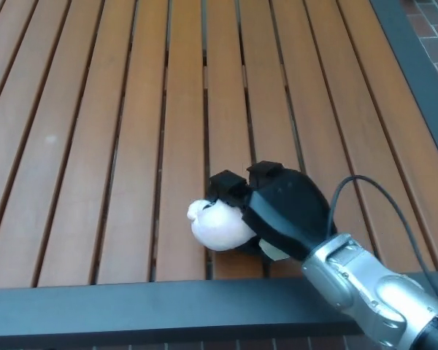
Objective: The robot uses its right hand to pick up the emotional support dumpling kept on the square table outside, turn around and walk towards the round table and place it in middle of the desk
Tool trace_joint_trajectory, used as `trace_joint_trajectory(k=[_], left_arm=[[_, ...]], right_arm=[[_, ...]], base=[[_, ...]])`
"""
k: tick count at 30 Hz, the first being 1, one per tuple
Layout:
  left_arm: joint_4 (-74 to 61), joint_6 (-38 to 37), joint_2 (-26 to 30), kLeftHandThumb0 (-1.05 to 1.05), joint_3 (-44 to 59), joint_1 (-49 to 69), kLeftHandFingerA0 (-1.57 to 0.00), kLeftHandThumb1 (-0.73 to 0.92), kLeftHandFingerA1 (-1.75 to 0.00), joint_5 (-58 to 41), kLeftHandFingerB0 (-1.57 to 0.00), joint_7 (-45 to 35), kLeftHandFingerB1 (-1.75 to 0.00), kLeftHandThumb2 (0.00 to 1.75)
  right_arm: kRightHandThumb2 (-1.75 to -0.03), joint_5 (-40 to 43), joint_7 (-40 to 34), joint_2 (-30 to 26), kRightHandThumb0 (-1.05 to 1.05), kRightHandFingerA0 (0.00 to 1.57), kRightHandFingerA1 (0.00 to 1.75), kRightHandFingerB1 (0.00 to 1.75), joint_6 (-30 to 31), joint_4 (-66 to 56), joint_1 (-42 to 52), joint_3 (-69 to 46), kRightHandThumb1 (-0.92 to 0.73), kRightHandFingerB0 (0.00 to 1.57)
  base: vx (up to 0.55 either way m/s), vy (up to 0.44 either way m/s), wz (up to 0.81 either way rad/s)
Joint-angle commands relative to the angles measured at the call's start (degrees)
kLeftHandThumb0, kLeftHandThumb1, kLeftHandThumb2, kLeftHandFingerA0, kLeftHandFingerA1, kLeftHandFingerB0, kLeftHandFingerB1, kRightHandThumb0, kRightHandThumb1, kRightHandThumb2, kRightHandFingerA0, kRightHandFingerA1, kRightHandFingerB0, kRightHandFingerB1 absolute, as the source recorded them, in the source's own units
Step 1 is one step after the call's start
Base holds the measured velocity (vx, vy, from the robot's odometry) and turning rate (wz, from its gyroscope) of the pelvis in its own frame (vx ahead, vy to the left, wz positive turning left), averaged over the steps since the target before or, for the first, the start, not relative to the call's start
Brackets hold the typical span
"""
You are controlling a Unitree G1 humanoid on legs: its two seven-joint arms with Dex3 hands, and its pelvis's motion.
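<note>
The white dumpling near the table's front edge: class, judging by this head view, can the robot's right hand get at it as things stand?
Probably yes. The right hand is already draped over the dumpling, fingers curled across its top, on the slatted table, with nothing else in between.

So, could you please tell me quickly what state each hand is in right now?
Left hand: not in view.
Right hand: shut on the white dumpling, just above the slatted table.
</note>
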Motion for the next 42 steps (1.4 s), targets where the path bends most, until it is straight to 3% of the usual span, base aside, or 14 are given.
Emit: trace_joint_trajectory(k=[1, 3, 6, 7, 12, 17, 20, 24, 29, 32, 34, 42], left_arm=[[0.30, -4.21, 0.56, -0.08, -0.20, 1.32, -0.94, 0.44, -1.10, 0.18, -0.87, 0.34, -0.82, 0.97], [0.36, -4.11, 0.64, -0.11, -0.09, 1.01, -0.99, 0.47, -1.12, 0.03, -0.88, 0.05, -0.75, 0.87], [0.44, -3.98, 0.78, -0.11, 0.11, 0.56, -0.99, 0.47, -1.12, -0.20, -0.88, -0.38, -0.75, 0.87], [0.25, -3.95, 0.70, -0.13, -0.04, 0.64, -0.93, 0.54, -1.11, -0.06, -0.88, 0.09, -0.78, 0.82], [0.20, -3.57, 0.82, -0.11, -0.93, 0.45, -0.92, 0.50, -1.09, 0.92, -0.86, 1.22, -0.77, 0.83], [0.24, -3.85, 0.88, -0.07, -0.36, 0.46, -0.94, 0.45, -1.11, 0.01, -0.89, 0.28, -0.79, 0.89], [0.13, -4.00, 0.88, -0.07, -0.47, 0.56, -0.94, 0.45, -1.11, 0.05, -0.89, 0.20, -0.79, 0.89], [0.27, -3.88, 1.09, -0.12, -0.76, 0.35, -0.95, 0.49, -1.11, 0.37, -0.88, 0.37, -0.77, 0.85], [0.43, -3.75, 1.19, -0.13, -0.69, 0.17, -0.94, 0.52, -1.10, 0.29, -0.88, 0.32, -0.77, 0.84], [0.27, -3.92, 1.09, -0.11, -0.58, 0.25, -0.95, 0.50, -1.11, 0.15, -0.88, 0.47, -0.78, 0.89], [0.22, -3.92, 1.20, -0.13, -0.46, -0.02, -0.95, 0.51, -1.11, 0.05, -0.88, 0.61, -0.78, 0.85], [0.24, -3.79, 1.19, -0.13, -0.94, -0.09, -0.96, 0.53, -1.06, 0.50, -0.88, 0.81, -0.76, 0.83]], right_arm=[[-1.04, 9.04, -3.12, -8.29, -0.16, 0.95, 1.57, 1.34, -16.16, -9.29, 5.49, -9.85, -0.59, 0.82], [-1.00, 12.53, -0.99, -11.15, -0.17, 0.91, 1.55, 1.24, -18.56, -11.71, 7.70, -13.48, -0.61, 0.82], [-1.00, 17.76, 2.07, -15.08, -0.17, 0.91, 1.55, 1.24, -21.80, -15.00, 10.77, -18.54, -0.61, 0.82], [-0.99, 19.21, 2.37, -16.32, -0.16, 0.89, 1.54, 1.14, -23.12, -16.19, 12.56, -20.36, -0.62, 0.86], [-1.02, 24.24, 4.80, -20.21, -0.15, 0.90, 1.54, 1.17, -25.84, -21.30, 18.97, -26.47, -0.60, 0.86], [-1.01, 26.12, 5.95, -23.85, -0.12, 0.92, 1.49, 1.09, -28.51, -25.49, 24.94, -32.30, -0.57, 0.91], [-1.01, 27.17, 7.34, -23.89, -0.12, 0.92, 1.49, 1.09, -29.34, -26.11, 26.23, -33.84, -0.57, 0.91], [-1.00, 36.56, 9.80, -24.97, -0.07, 0.95, 1.42, 0.99, -32.83, -28.51, 33.58, -38.75, -0.57, 0.96], [-1.03, 42.57, 12.56, -24.51, -0.10, 1.00, 1.36, 1.00, -34.25, -32.78, 40.57, -39.24, -0.53, 0.97], [-1.03, 40.81, 12.92, -24.27, -0.06, 0.95, 1.44, 1.02, -35.88, -38.60, 46.24, -37.95, -0.53, 0.96], [-1.09, 39.66, 13.67, -23.79, -0.06, 1.03, 1.36, 1.08, -35.82, -41.37, 47.96, -37.44, -0.50, 0.98], [-1.12, 37.71, 16.59, -21.72, -0.09, 1.04, 1.33, 1.17, -34.39, -47.19, 51.13, -38.77, -0.49, 0.98]], base=[[0.00, 0.000, 0.00], [0.00, 0.000, 0.00], [0.00, 0.000, 0.00], [0.00, 0.000, 0.00], [0.00, 0.000, 0.00], [0.00, 0.000, 0.00], [0.00, 0.000, 0.00], [0.00, 0.000, 0.00], [0.00, 0.000, 0.00], [0.00, 0.000, 0.00], [0.00, 0.000, 0.00], [0.00, 0.000, 0.00]])
